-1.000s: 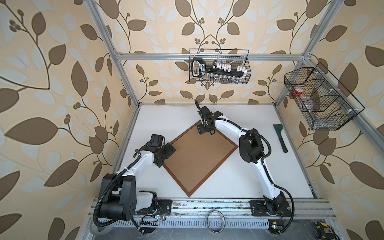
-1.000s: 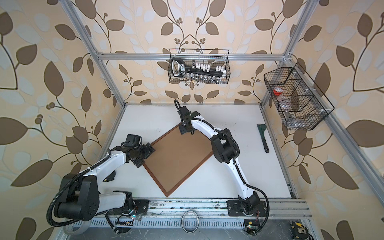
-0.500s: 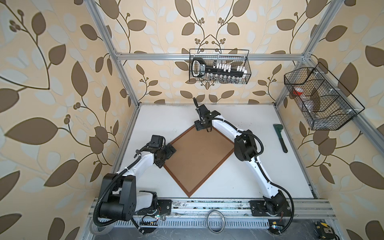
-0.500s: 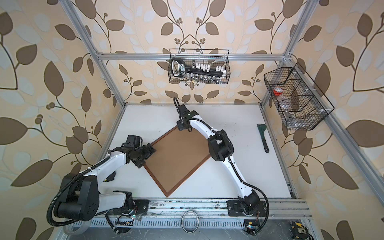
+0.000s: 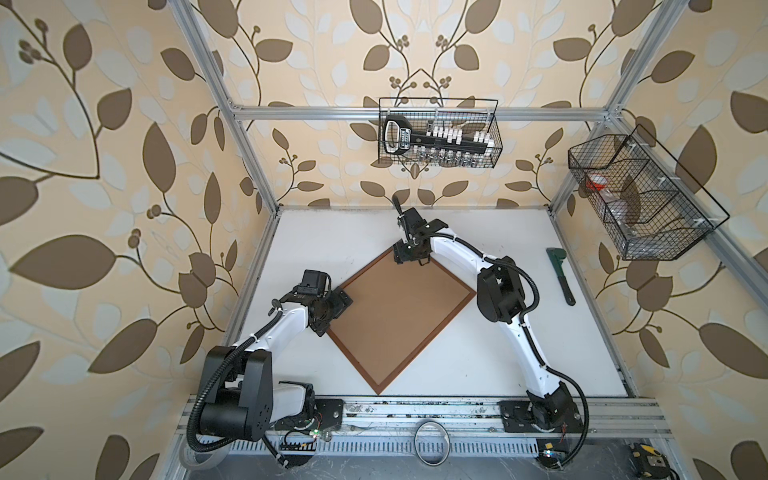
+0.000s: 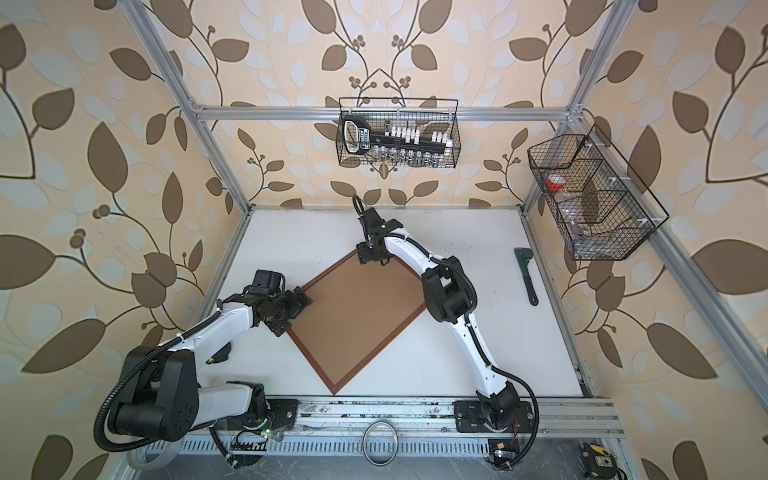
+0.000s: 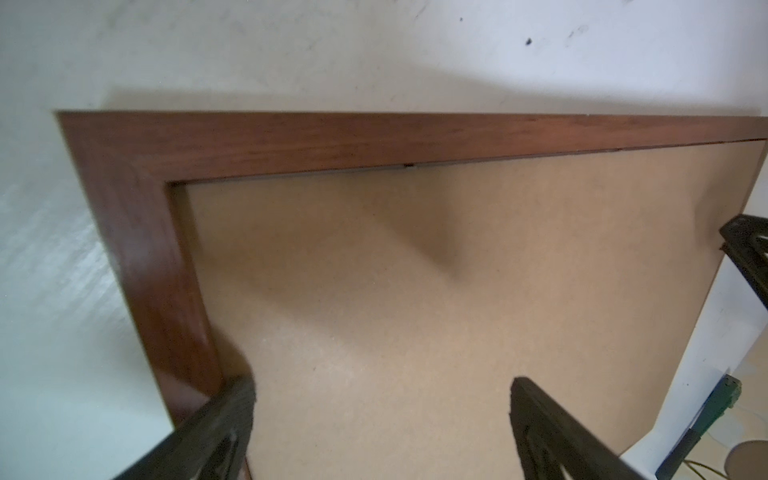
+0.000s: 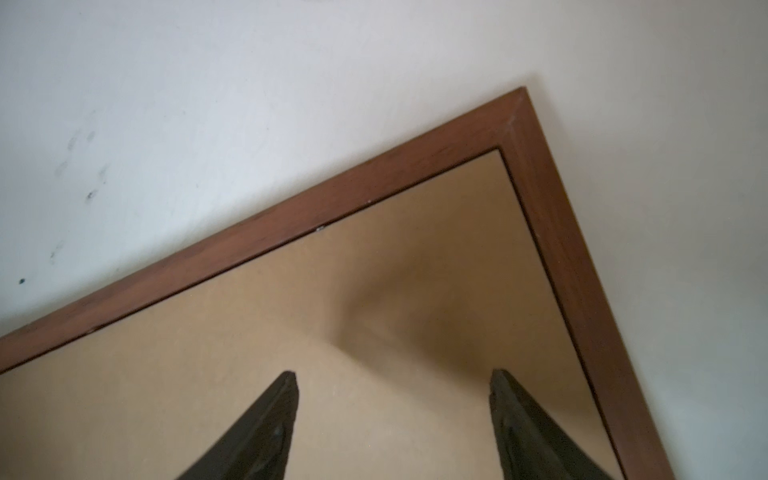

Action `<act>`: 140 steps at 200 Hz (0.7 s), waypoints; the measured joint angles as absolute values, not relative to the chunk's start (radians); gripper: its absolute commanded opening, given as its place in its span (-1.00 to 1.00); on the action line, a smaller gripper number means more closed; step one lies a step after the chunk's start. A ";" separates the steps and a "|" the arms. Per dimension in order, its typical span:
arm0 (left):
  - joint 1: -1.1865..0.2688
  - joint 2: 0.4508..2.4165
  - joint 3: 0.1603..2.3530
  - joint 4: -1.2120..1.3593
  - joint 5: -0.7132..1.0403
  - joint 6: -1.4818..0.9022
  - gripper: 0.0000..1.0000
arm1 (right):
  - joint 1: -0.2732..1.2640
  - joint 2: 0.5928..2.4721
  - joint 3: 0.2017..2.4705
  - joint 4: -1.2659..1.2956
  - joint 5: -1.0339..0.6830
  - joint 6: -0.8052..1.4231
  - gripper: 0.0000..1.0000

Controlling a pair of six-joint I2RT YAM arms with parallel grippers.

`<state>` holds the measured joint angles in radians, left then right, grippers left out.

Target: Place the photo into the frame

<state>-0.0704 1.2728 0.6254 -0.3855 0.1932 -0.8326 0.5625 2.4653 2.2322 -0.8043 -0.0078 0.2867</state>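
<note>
The frame (image 7: 332, 141) lies flat on my white table (image 5: 478, 365), turned like a diamond, brown backing board (image 5: 401, 316) inside it. My left gripper (image 7: 382, 384) and right gripper (image 8: 394, 374) hang over two neighbouring corners — fingers spread apart, holding nothing.

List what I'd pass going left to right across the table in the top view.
In order: left gripper → frame → wrench. The right gripper hangs over the frame's far corner, so it has no clear place.
</note>
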 measured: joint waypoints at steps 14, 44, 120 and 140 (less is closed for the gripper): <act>-0.070 1.272 0.644 -0.411 0.174 -0.818 0.94 | 0.556 2.416 2.201 -0.800 -0.002 0.284 0.48; -0.064 1.260 0.681 -0.466 0.129 -0.794 0.95 | 0.542 2.275 2.089 -0.781 0.036 0.283 0.49; -0.058 1.242 0.632 -0.442 0.153 -0.818 0.97 | 0.532 2.352 1.967 -0.748 0.070 0.288 0.48; -0.058 1.239 0.623 -0.418 0.159 -0.825 0.98 | 0.540 2.339 1.963 -0.738 0.058 0.301 0.47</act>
